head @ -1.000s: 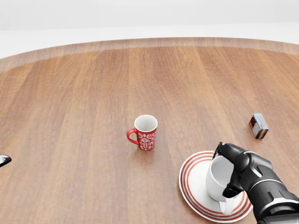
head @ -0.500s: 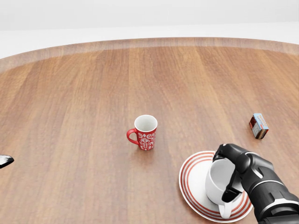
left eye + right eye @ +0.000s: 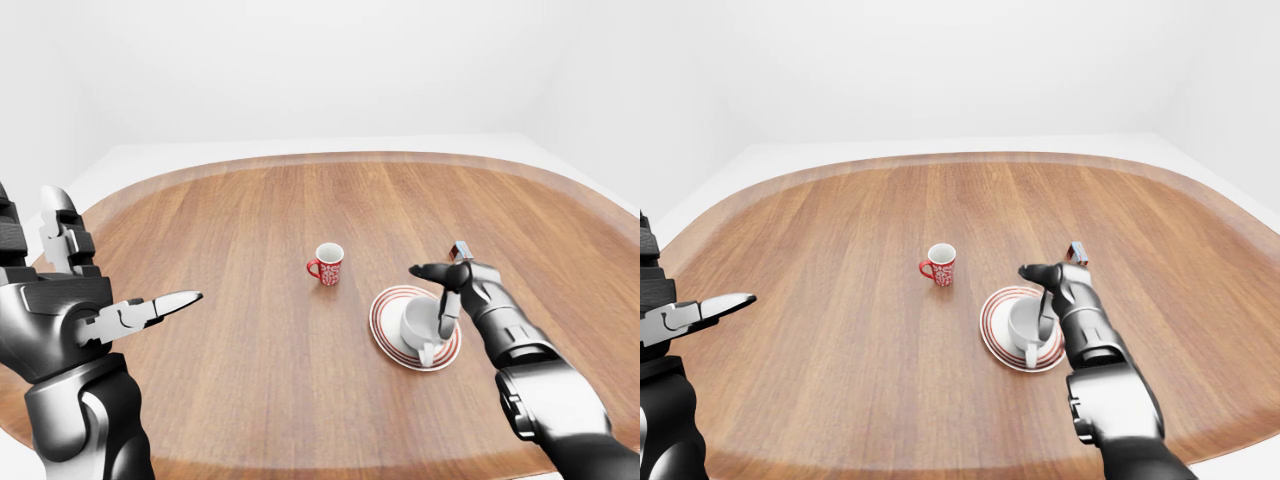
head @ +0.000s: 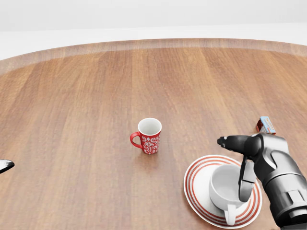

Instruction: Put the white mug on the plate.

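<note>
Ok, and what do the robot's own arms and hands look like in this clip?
Both arms are glossy metallic grey shells with black joints. The left hand has blocky silver-grey segmented fingers with black gaps between knuckles. The right hand is darker, with black fingers on a grey rounded wrist. No cables or markings show.
</note>
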You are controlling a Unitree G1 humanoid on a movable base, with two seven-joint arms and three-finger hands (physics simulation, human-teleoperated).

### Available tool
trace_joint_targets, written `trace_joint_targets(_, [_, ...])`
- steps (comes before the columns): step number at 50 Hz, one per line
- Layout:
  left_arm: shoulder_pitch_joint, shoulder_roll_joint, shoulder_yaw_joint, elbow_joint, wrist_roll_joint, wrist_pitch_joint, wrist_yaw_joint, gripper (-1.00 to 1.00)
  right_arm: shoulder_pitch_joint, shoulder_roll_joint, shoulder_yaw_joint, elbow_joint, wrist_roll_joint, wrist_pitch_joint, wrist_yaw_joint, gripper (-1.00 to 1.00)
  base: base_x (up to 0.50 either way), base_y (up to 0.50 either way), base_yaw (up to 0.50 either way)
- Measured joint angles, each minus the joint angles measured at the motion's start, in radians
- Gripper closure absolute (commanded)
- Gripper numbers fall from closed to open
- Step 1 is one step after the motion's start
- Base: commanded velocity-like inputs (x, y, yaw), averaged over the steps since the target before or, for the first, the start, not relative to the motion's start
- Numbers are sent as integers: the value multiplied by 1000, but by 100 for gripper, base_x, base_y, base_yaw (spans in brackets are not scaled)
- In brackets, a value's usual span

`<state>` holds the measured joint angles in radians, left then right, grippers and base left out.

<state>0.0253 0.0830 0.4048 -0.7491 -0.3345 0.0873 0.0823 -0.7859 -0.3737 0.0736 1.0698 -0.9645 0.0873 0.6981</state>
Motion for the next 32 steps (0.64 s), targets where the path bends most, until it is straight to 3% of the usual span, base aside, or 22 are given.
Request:
trace_joint_targets(2, [0, 0, 0, 0, 0, 0, 0, -100, -1, -64, 80, -119, 23, 0, 0, -100, 0, 0, 0])
trace_joint_targets(5, [0, 0, -1, -1, 0, 0, 1, -100, -65, -218, 255, -291, 119, 0, 0, -100, 0, 0, 0])
trace_joint_targets(10, [0, 0, -2, -4, 0, 0, 2, -100, -302, -435, 549, -522, 304, 0, 0, -100, 0, 0, 0])
trace_joint_targets(14, [-1, 0, -2, -6, 0, 0, 2, -100, -519, -549, 767, -616, 445, 0, 0, -100, 0, 0, 0])
trace_joint_targets(17, [-1, -1, -3, -6, 0, 0, 2, -100, -651, -589, 867, -623, 495, 0, 0, -100, 0, 0, 0])
trace_joint_targets(20, [-1, -1, -4, -7, 0, 0, 2, -100, -729, -562, 817, -548, 396, 0, 0, -100, 0, 0, 0])
trace_joint_targets(27, [-2, -1, -7, -8, 2, 0, 3, -100, -889, -418, 475, -261, 30, 0, -8, -100, 0, 0, 0])
trace_joint_targets(32, [-2, -2, -8, -6, 4, 0, 2, -100, -1010, -358, 263, -100, -144, 0, -190, -100, 0, 0, 0])
